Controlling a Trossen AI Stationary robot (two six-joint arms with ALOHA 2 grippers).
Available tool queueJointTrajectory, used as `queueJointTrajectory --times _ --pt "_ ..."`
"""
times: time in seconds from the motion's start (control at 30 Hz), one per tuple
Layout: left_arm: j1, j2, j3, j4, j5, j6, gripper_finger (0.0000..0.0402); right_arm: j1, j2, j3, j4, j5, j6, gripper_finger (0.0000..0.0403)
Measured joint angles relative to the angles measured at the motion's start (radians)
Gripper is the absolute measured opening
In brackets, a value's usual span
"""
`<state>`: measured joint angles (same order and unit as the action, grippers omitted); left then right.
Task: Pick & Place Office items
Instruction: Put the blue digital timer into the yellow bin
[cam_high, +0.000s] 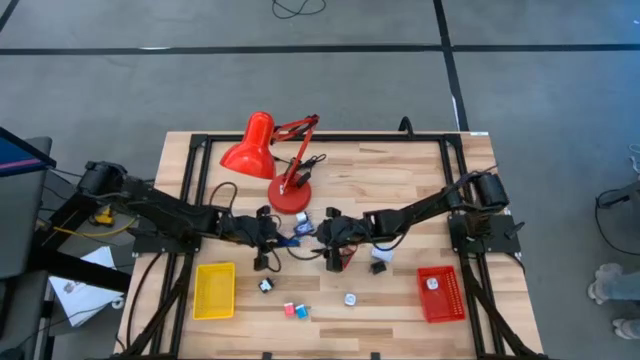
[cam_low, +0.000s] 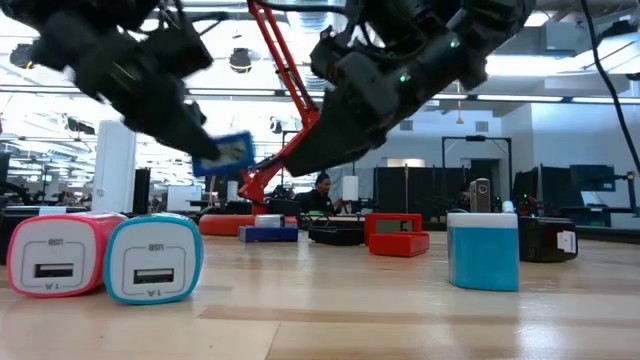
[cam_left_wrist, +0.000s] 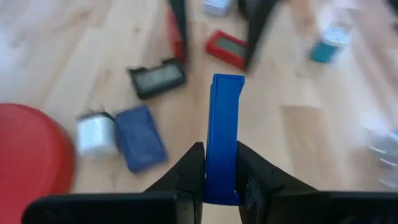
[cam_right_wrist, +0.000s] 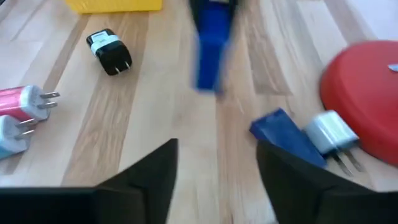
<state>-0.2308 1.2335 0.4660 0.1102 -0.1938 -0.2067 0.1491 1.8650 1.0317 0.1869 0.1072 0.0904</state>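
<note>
Wooden worktop (cam_high: 400, 170), grey floor around it, open office visible behind in the low view.

Left to right:
- Yellow tray (cam_high: 214, 290), front left, looks empty.
- Left gripper (cam_left_wrist: 219, 177) near worktop centre, clenched on a blue block (cam_left_wrist: 224, 137). Block is flat, upright between the fingers, lifted clear of the wood; the low view shows it hanging in the air (cam_low: 227, 152).
- Black plug (cam_high: 265, 286) just right of the yellow tray.
- Red and blue chargers (cam_high: 295, 311) touching side by side at the front edge; white faces with a USB port in the low view (cam_low: 100, 257).
- Lamp (cam_high: 275, 160) at the back, red base next to both grippers. A dark blue block (cam_left_wrist: 140, 137) and a white plug (cam_left_wrist: 96, 134) lie touching beside the base.
- Right gripper (cam_right_wrist: 217, 168) centre, facing the left one, jaws spread, nothing between them.
- Small white-blue item (cam_high: 350, 299) alone at the front; black-and-white item (cam_high: 379, 266) just right of the right gripper.
- Red tray (cam_high: 441, 293), front right, holds one white item (cam_high: 432, 284).

Progress, as a judgement: early. One item binned, one in hand, the rest loose on the wood. Blue block is close to the open right gripper, so could be a handover, or it goes to a tray; can't tell which.
</note>
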Motion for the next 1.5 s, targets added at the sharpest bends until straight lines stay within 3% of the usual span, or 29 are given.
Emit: queueJointTrajectory --times 0.1,0.23,0.57,0.8,1.17,1.5 --pt "-0.044 -0.099 0.000 -0.148 0.011 -0.093 0.0057 -0.007 -0.057 -0.014 -0.064 0.002 0.022 0.0255" --pt "-0.154 -0.191 0.000 -0.296 -0.001 -0.195 0.0059 -0.018 -0.128 -0.058 -0.070 0.006 0.026 0.0280" --pt "-0.473 -0.303 0.000 -0.514 -0.156 -0.493 0.0054 -0.070 -0.151 -0.127 -0.054 0.006 0.143 0.0286" --pt "-0.631 -0.369 0.000 -0.628 -0.182 -0.719 0.0052 -0.092 -0.147 -0.130 -0.037 0.006 0.165 0.0286" --pt "-0.834 -0.363 0.092 -0.943 -0.230 -1.026 0.0052 -0.114 -0.147 -0.130 -0.012 0.007 0.199 0.0286" --pt "-0.986 -0.219 0.073 -0.963 -0.272 -1.261 0.0053 -0.113 -0.147 -0.130 -0.006 0.007 0.199 0.0286"
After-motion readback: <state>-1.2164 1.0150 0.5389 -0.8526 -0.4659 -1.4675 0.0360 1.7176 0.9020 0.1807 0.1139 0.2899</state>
